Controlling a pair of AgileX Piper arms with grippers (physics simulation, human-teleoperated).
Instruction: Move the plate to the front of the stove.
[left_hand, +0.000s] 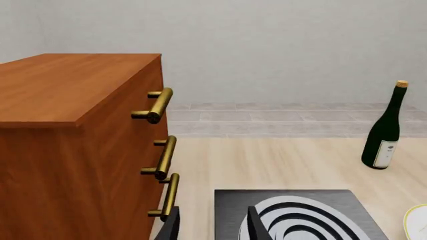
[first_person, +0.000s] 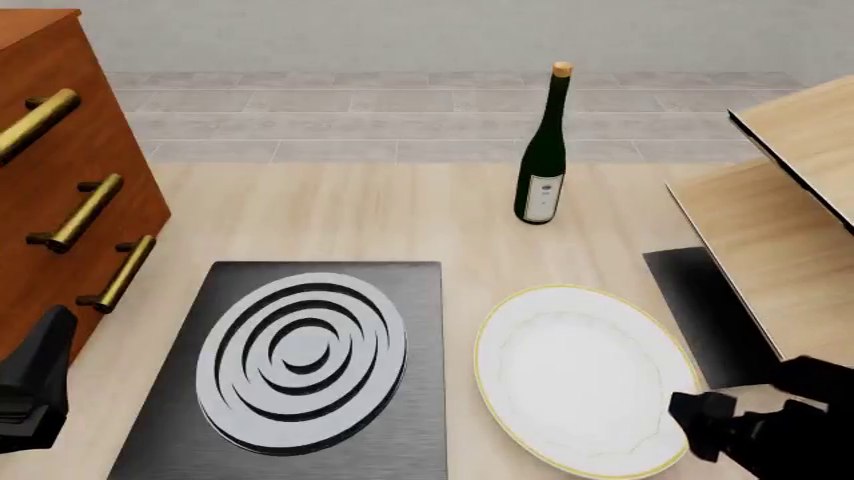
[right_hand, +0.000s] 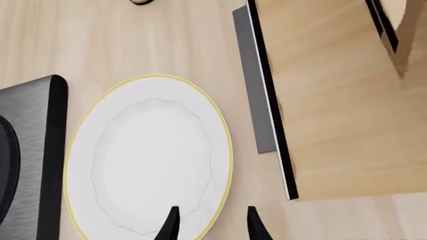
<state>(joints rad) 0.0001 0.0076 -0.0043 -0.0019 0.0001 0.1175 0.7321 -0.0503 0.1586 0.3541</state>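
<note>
plate (first_person: 574, 375): round, smooth white, gold rim
stove (first_person: 300, 370): brushed dark slab, ringed burner
right jaws (right_hand: 210, 222): parted astride plate rim
left jaws (left_hand: 212, 225): parted, empty

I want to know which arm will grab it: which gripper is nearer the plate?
Right. The right gripper straddles the near right rim of the plate; the left gripper sits left of the stove, by the wooden cabinet.

A pale wood table (first_person: 374, 215) carries a stove (first_person: 300, 375) at near left, a plate (first_person: 574, 375) just right of it, a bottle (first_person: 542, 150) upright farther back, a brown drawer cabinet (first_person: 60, 190) at left, a thin black slab (first_person: 707, 310) and light wood shelf unit (first_person: 787, 220) at right
</note>
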